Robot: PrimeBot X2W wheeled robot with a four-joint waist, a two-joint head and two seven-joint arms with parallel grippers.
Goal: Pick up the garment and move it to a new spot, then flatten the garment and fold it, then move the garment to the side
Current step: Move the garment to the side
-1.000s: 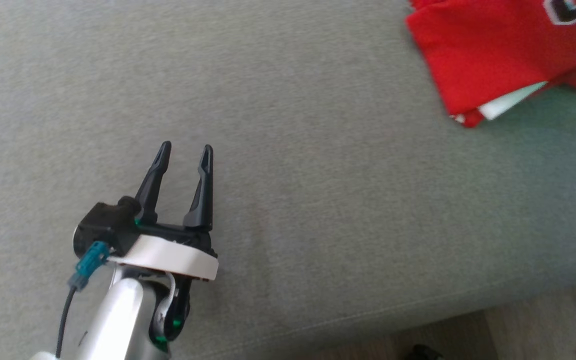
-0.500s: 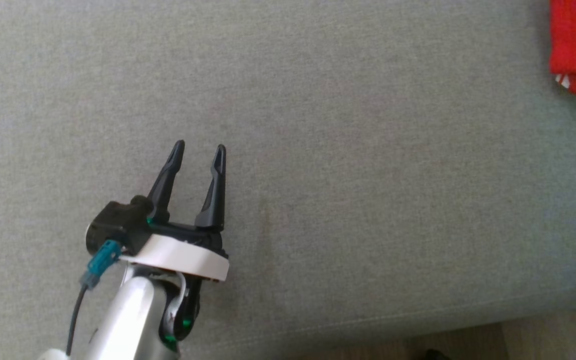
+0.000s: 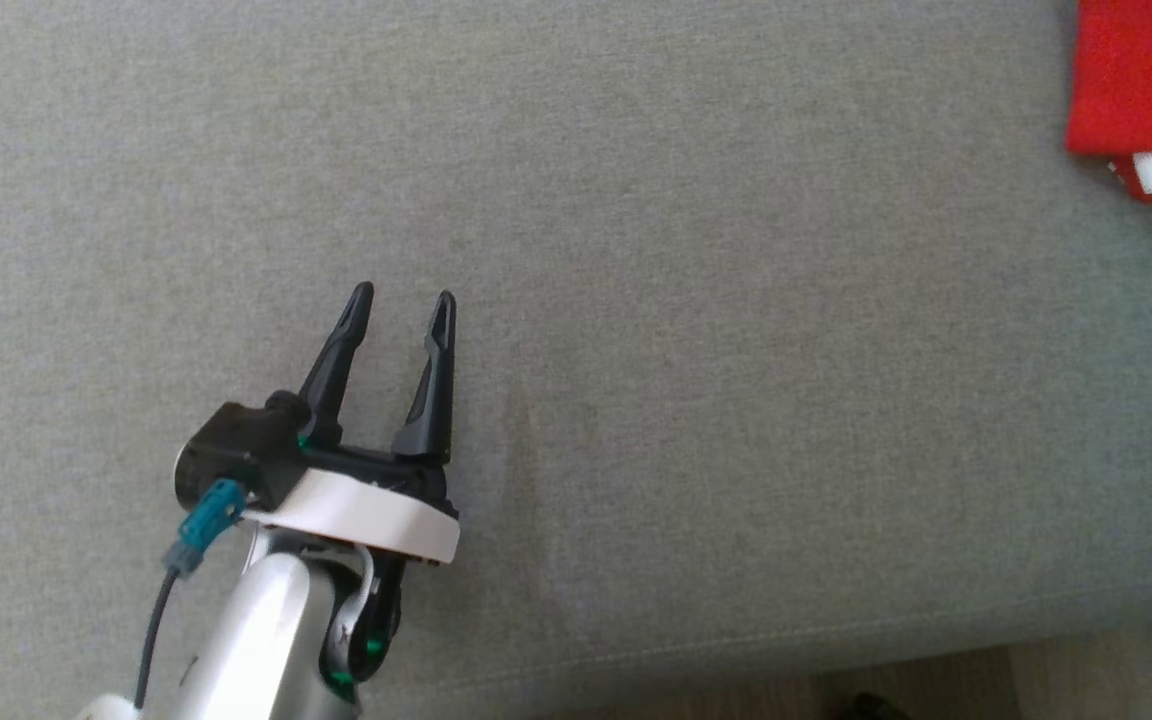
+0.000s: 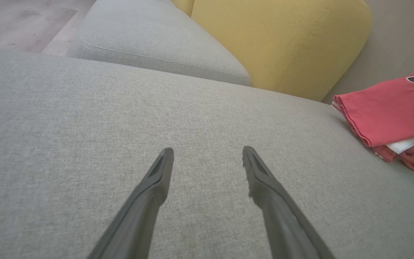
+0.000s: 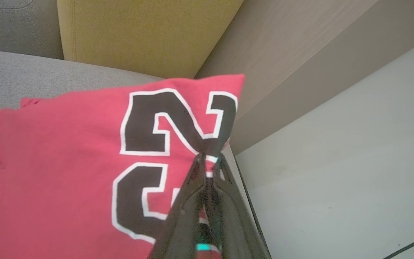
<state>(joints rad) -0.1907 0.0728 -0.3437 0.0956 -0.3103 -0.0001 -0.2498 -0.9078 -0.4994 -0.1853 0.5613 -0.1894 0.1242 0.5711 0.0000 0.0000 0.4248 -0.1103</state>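
The red garment point(image 3: 1136, 80) is folded in layers, with a white strip showing at its lower edge. It lies on the grey sofa cushion point(image 3: 696, 300), well apart from the left end effector point(image 3: 405, 294), up and to its right. The right end effector point(image 5: 208, 158) pinches its edge beside black, white-outlined numerals.

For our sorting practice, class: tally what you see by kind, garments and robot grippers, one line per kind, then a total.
Garments: 1, the red garment.
Grippers: 2, the left gripper with jaws open, the right gripper with jaws shut on the red garment.
Total: 3.
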